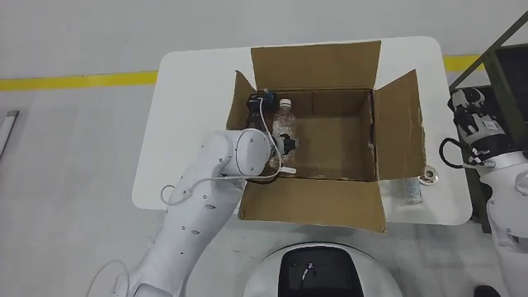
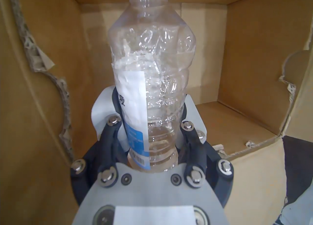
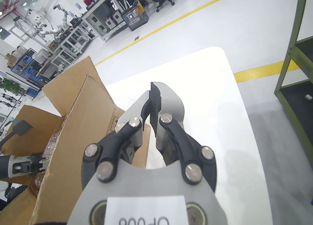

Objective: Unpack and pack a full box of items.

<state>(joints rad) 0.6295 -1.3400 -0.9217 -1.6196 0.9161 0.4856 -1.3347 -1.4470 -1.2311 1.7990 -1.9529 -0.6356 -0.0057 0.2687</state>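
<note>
The bottle lies with its long axis running away from the robot, cap toward the far wall of the box and base toward the robot; in the left wrist view the bottle lies crosswise to the left gripper; the cap sits close to the far corner of the box; it is clear plastic, dented and crumpled through the middle, with a white cap and a white-and-blue label down one side; the left gripper is clamped on its lower body, one of its fingers on each side, the base tucked between the dark links; the bottle is inside the box, in its left part near the left wall; whether it touches the floor of the box I cannot tell; the box is open brown cardboard, its four flaps folded out, some edges torn, and it stands on the white table; the right gripper is closed with nothing between its pads; it hangs off the right end of the table, beside a green rack, well apart from the box; a second bottle lies on the table just beside the right flap, near the table's front edge.
</note>
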